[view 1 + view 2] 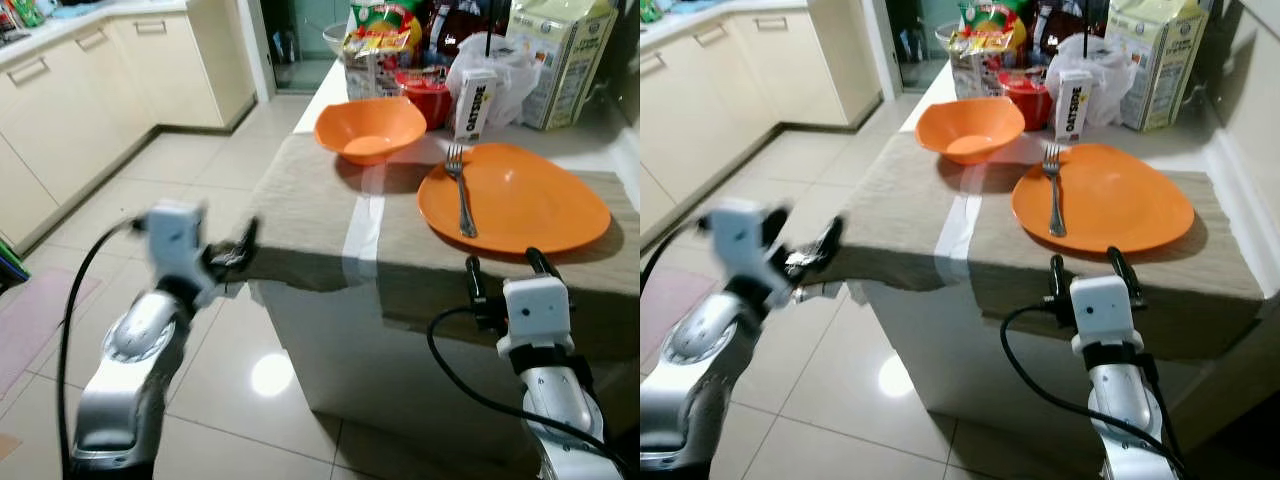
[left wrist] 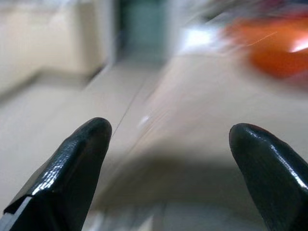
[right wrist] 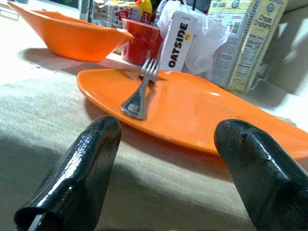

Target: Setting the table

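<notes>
Nearest, our right gripper [image 1: 500,265] spreads its fingers at the beige cloth-covered table [image 1: 300,210] edge; our left gripper [image 2: 168,154], fingers apart, hovers beside the table's left corner. Next, a silver metal fork [image 1: 460,195] lies on the flat orange plate [image 1: 520,200]. Behind: a deep orange bowl [image 1: 368,127], then a small white Oatside carton [image 1: 473,103].

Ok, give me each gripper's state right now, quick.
Left gripper: open, holding nothing, by the near left edge of the table.
Right gripper: open, holding nothing, just short of the orange plate with the fork.
</notes>
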Robot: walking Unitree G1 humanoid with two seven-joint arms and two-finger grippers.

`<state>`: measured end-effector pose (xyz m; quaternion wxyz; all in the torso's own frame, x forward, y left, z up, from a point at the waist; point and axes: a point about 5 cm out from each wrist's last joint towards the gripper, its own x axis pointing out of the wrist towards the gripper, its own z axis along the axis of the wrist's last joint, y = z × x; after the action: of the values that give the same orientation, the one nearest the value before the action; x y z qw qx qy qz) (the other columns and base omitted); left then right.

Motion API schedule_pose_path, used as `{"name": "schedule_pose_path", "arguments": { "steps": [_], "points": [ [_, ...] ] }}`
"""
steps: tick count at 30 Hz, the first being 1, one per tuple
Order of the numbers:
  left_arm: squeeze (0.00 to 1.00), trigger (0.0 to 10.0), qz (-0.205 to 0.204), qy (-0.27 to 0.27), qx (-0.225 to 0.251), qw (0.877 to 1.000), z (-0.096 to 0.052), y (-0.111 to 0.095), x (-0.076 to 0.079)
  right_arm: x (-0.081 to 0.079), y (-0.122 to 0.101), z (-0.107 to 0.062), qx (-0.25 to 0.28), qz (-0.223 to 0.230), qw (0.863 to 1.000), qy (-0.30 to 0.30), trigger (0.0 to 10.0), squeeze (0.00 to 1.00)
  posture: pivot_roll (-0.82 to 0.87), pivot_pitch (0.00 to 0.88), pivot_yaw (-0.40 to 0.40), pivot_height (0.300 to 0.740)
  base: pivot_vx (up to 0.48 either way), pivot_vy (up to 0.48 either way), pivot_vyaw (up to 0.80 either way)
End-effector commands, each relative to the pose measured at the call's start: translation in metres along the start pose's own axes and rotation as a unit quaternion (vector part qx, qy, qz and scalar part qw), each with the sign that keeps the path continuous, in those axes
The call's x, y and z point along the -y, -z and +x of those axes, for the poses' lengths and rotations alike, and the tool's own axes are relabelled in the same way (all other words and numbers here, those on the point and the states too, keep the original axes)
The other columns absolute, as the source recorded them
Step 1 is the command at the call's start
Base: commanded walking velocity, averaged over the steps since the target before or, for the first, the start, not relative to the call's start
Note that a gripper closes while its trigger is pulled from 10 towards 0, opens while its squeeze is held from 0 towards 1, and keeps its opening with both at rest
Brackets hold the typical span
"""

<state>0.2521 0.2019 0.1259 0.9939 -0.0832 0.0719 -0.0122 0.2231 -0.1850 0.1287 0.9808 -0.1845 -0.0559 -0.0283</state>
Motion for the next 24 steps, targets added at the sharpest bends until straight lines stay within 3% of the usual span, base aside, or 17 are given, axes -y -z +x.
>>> {"name": "schedule_pose_path", "arguments": {
  "steps": [1, 3, 5, 6, 10, 14, 16, 18, 20, 22, 23, 24],
  "points": [
    [0.0, 10.0, -0.03, -0.036, -0.013, 0.999, -0.007, 0.007, -0.013, -0.002, -0.002, 0.004, 0.009, 0.012, 1.0, -0.001, 10.0, 0.0, -0.15, 0.0, 0.135, 0.735, 0.0, 0.0, 0.0],
    [0.0, 10.0, -0.03, -0.024, -0.017, 0.999, -0.018, 0.015, -0.008, -0.001, -0.006, 0.005, 0.017, 0.02, 1.0, 0.005, 10.0, 0.0, -0.15, 0.0, 0.135, 0.735, 0.0, 0.0, 0.0],
    [0.0, 10.0, -0.022, -0.003, -0.016, 1.0, -0.02, 0.015, -0.001, -0.002, -0.009, 0.004, 0.021, 0.022, 1.0, 0.002, 10.0, 0.0, -0.15, 0.0, 0.131, 0.735, 0.0, 0.0, 0.0],
    [0.0, 10.0, -0.016, 0.028, -0.01, 0.999, -0.021, 0.013, 0.011, -0.004, -0.013, 0.002, 0.027, 0.026, 0.999, -0.006, 10.0, 0.0, -0.15, 0.0, 0.127, 0.735, 0.0, 0.0, 0.0],
    [0.0, 10.0, -0.005, 0.058, 0.009, 0.998, -0.015, 0.002, 0.024, -0.007, -0.018, 0.001, 0.036, 0.025, 0.999, -0.014, 10.0, 0.0, -0.15, 0.0, 0.127, 0.735, 0.0, 0.0, 0.0],
    [0.0, 10.0, 0.001, 0.064, 0.017, 0.998, -0.011, -0.004, 0.027, -0.005, -0.024, 0.009, 0.045, 0.034, 0.998, -0.005, 10.0, 0.0, -0.15, 0.0, 0.129, 0.735, 0.0, 0.0, 0.0],
    [0.0, 10.0, 0.014, 0.073, 0.027, 0.997, -0.008, -0.01, 0.03, -0.004, -0.039, 0.028, 0.062, 0.049, 0.997, 0.016, 10.0, 0.0, -0.15, 0.0, 0.136, 0.735, 0.0, 0.0, 0.0],
    [0.0, 10.0, 0.017, 0.076, 0.029, 0.997, -0.008, -0.011, 0.031, -0.003, -0.042, 0.033, 0.064, 0.053, 0.996, 0.019, 10.0, 0.0, -0.15, 0.0, 0.136, 0.735, 0.0, 0.0, 0.0],
    [0.0, 10.0, 0.023, 0.08, 0.031, 0.996, -0.006, -0.012, 0.033, -0.005, -0.049, 0.049, 0.071, 0.066, 0.995, 0.029, 10.0, 0.0, -0.16, 0.0, 0.142, 0.735, 0.0, 0.0, 0.0],
    [0.0, 10.0, 0.034, 0.089, 0.033, 0.995, -0.003, -0.015, 0.035, -0.009, -0.067, 0.077, 0.1, 0.079, 0.991, 0.043, 10.0, 0.0, -0.15, 0.0, 0.155, 0.735, 0.0, 0.0, 0.0],
    [0.0, 10.0, 0.034, 0.089, 0.033, 0.995, -0.003, -0.015, 0.035, -0.009, -0.067, 0.077, 0.1, 0.079, 0.991, 0.043, 10.0, 0.0, -0.15, 0.0, 0.155, 0.735, 0.0, 0.0, 0.0],
    [0.0, 10.0, 0.04, 0.094, 0.036, 0.994, -0.001, -0.016, 0.037, -0.01, -0.074, 0.089, 0.109, 0.087, 0.989, 0.048, 10.0, 0.0, -0.15, 0.0, 0.158, 0.735, 0.0, 0.0, 0.0]
  ]
}}
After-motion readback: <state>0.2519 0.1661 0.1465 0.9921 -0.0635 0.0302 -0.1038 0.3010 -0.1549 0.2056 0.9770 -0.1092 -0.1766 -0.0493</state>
